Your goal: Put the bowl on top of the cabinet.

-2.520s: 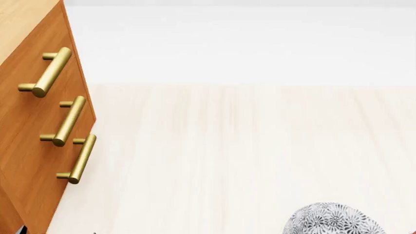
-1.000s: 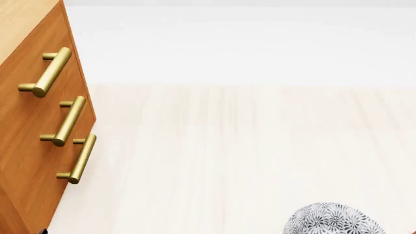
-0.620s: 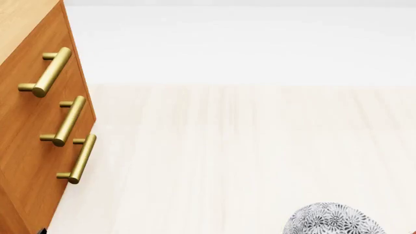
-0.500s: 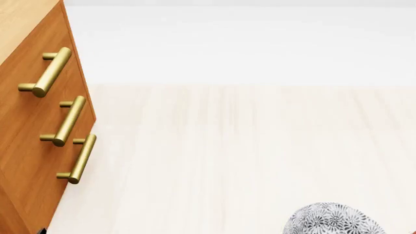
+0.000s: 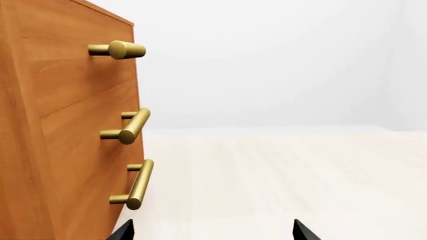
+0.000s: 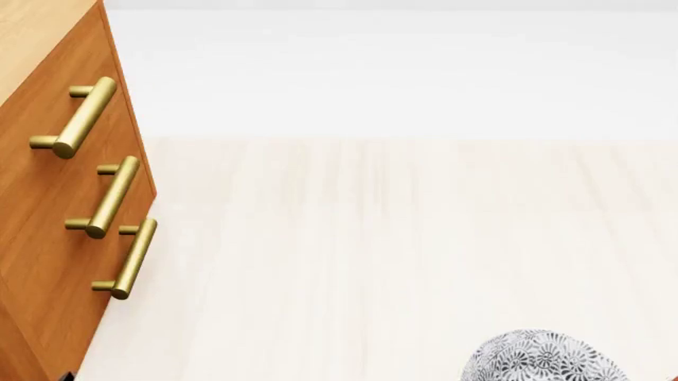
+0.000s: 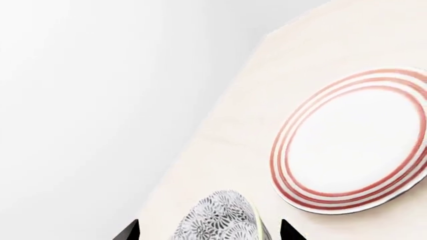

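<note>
The bowl (image 6: 541, 361), white with a dense dark floral pattern, shows its inside at the bottom right of the head view. In the right wrist view the bowl (image 7: 217, 222) looks tipped as the camera is tilted, its yellowish rim to one side. My right gripper (image 7: 210, 231) is open and does not hold it yet. The orange-brown cabinet (image 6: 53, 238) stands at the far left. My left gripper (image 5: 212, 232) is open and holds nothing, close beside the cabinet (image 5: 67, 125) front near the lowest handle. Neither gripper shows in the head view.
Brass bar handles (image 6: 85, 117) stick out from the cabinet front towards the light wooden table (image 6: 402, 238). A flat white plate with red rings (image 7: 353, 142) lies on the table beyond the bowl. The table's far edge meets a white wall.
A dark bit of my left arm at the head view's bottom left has mostly slipped out of sight since 2.5 s ago. Bowl and cabinet have not moved.
</note>
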Motion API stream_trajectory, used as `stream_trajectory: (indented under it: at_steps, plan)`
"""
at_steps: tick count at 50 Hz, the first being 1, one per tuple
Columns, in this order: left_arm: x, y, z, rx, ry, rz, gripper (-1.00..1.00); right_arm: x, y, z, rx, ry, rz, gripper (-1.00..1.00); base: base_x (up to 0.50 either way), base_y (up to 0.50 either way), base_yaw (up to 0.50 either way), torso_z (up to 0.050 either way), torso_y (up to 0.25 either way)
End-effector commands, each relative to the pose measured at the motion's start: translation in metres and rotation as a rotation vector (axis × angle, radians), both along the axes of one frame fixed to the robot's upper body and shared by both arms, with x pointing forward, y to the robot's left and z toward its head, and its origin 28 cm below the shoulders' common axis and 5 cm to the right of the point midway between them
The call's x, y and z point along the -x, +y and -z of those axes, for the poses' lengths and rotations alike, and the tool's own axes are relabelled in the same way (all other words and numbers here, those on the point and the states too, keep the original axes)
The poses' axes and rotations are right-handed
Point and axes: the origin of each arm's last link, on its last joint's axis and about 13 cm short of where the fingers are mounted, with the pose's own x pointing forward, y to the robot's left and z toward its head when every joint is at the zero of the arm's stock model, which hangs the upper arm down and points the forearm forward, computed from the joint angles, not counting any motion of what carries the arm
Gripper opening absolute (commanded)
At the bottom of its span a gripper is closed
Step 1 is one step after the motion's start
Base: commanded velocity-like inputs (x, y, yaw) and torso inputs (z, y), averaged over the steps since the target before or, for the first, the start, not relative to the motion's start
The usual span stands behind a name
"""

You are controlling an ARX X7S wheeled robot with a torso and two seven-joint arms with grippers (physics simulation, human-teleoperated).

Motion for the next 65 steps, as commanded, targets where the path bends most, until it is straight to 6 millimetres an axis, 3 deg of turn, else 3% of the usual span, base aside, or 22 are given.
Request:
stream_trajectory:
  at_steps: [1,65]
  plan:
    - [-0.001,0.001,-0.001,-0.001,-0.01,-0.011,1.0,-0.004,-0.003,0.002,-0.036,0.038,-0.02,1.0,0.0,0.0,0.0,0.0,0.0]
    - [-0.002,0.001,-0.001,0.001,-0.006,-0.013,1.0,-0.031,-0.008,0.016,-0.133,0.296,-0.163,1.0,0.0,0.0,0.0,0.0,0.0]
